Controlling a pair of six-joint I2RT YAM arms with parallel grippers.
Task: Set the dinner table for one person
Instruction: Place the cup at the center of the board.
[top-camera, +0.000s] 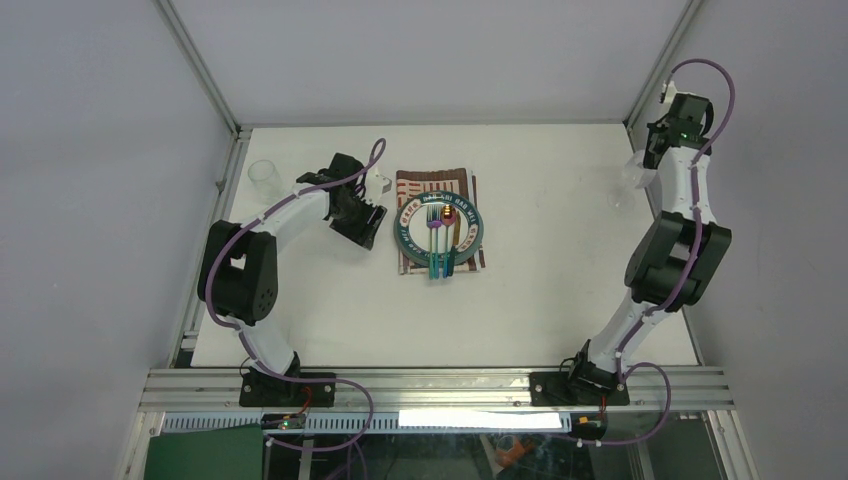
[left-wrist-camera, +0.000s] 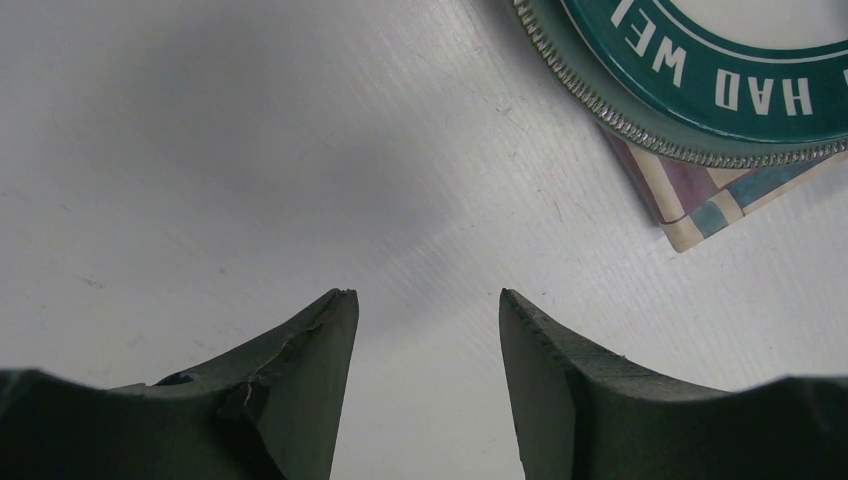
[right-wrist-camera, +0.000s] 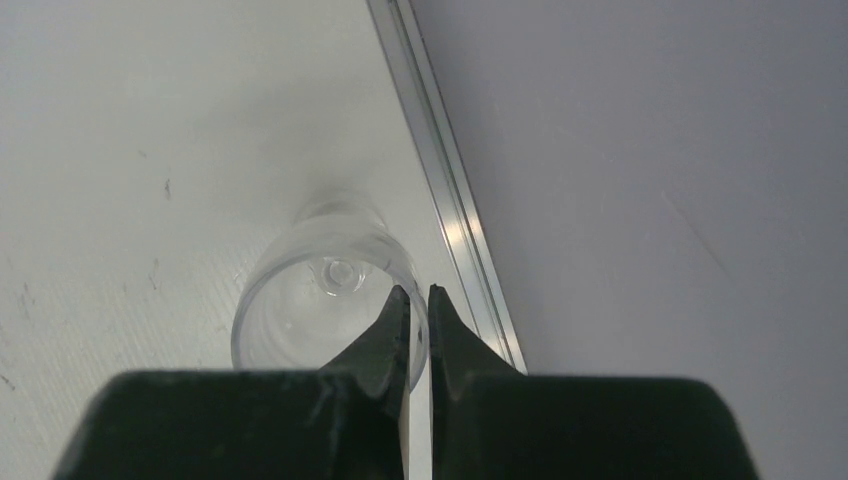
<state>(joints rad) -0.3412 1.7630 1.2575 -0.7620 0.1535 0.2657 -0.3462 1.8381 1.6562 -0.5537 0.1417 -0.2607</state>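
The matte white, aluminium-railed bench (top-camera: 560, 290) is spanning the cell beneath both arms. I am reading white lettering "HAD WEL" on the green-banded, bead-edged plate (left-wrist-camera: 700, 110), sitting on a patchwork placemat (left-wrist-camera: 710, 205). The left end effector (left-wrist-camera: 425, 295) is hovering partly open, empty. The right end effector (right-wrist-camera: 417, 292) is pinching the rim of a clear cup (right-wrist-camera: 300, 300).

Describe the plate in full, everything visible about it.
The plate is round, with a broad teal band carrying white capital lettering, a white centre and a finely ridged silvery edge. It looks like glazed ceramic, though that is uncertain. It lies flat on the striped placemat near the middle of the table. Cutlery with teal handles rests across it, the handles reaching past its near rim. The open left claw hangs beside its left edge, not touching.
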